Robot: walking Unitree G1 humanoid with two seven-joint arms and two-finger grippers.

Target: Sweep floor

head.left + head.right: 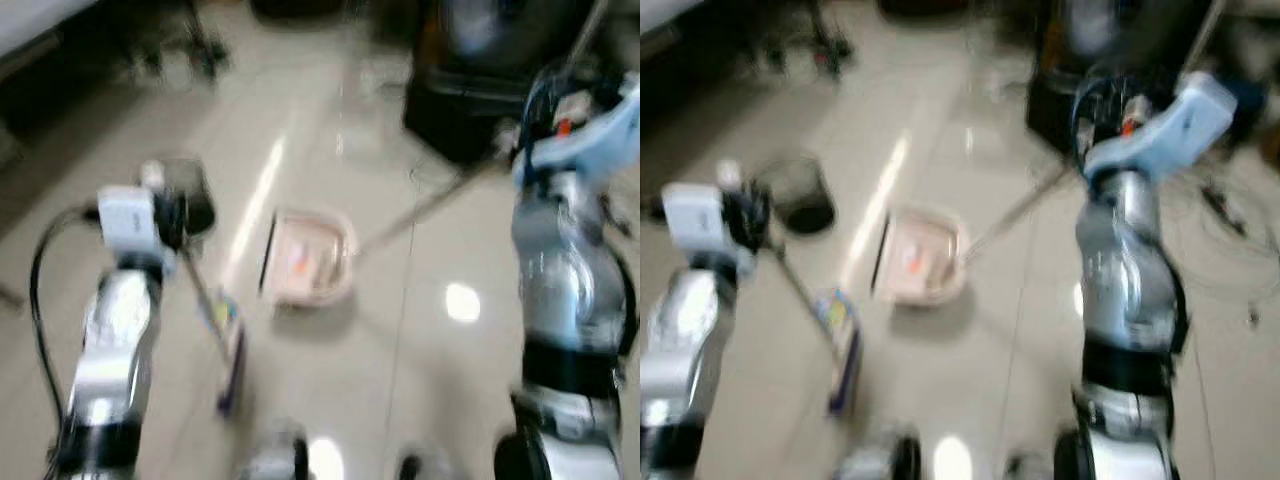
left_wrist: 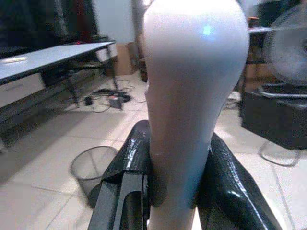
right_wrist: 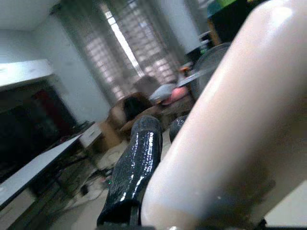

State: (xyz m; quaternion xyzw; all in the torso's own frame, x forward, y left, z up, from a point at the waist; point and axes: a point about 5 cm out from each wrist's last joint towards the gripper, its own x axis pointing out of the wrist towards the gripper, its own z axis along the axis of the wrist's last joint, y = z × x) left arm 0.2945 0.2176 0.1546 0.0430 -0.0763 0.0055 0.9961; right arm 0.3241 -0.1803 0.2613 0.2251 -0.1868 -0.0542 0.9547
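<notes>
Left gripper [image 2: 177, 191] clamps broom handle [image 2: 192, 96]; no writing legible.

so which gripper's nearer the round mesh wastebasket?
Left. The left gripper, clamping the broom handle, sits beside the wastebasket; the right gripper is across the floor.

Both head views are heavily motion-blurred. Ceiling light glares in streaks and spots off the glossy floor [image 1: 330, 340]. Daylight comes through a blinded window [image 3: 129, 52].

head eyes: blurred, high, facing down at floor [image 1: 330, 390], both sharing dustpan [image 1: 312, 258] | wrist cams: close along fingers [image 2: 230, 177], facing out across the room
</notes>
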